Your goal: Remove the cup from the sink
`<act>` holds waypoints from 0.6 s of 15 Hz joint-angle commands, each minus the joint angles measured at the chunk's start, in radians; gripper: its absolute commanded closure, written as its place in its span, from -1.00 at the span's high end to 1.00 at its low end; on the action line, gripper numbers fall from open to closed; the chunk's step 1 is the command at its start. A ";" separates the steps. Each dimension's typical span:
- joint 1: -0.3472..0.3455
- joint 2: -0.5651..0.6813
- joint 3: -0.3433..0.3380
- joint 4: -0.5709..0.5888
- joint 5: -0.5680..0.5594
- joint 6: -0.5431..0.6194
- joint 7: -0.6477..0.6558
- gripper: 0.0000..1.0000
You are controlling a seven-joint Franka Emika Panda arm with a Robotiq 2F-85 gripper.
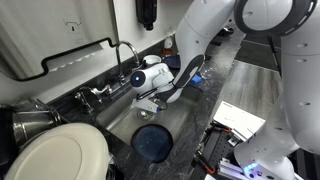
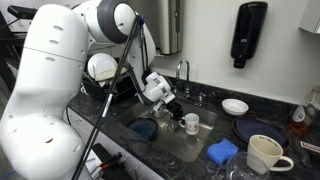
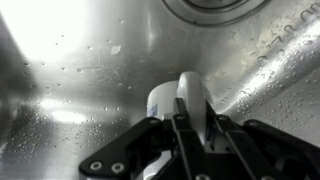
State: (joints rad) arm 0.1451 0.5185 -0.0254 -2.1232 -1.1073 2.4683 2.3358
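A small white cup sits low inside the steel sink. My gripper reaches down into the basin from the left and is at the cup's side. In the wrist view the gripper has its two black fingers closed on a white upright part of the cup, either its wall or its handle. The sink floor and the drain lie just beyond. I cannot tell whether the cup touches the floor. In an exterior view the gripper hides the cup.
The faucet stands behind the sink. A dark blue plate lies in the left of the basin. On the right are a white bowl, another blue plate, a large white mug and a blue sponge.
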 commanded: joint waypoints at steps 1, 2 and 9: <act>-0.017 -0.120 -0.020 -0.108 -0.023 0.000 0.023 -0.91; -0.021 -0.140 -0.026 -0.125 -0.034 0.003 0.032 -0.91; -0.047 -0.213 -0.024 -0.142 -0.093 0.010 0.063 -0.91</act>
State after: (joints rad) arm 0.1185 0.3742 -0.0586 -2.2321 -1.1733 2.4708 2.3889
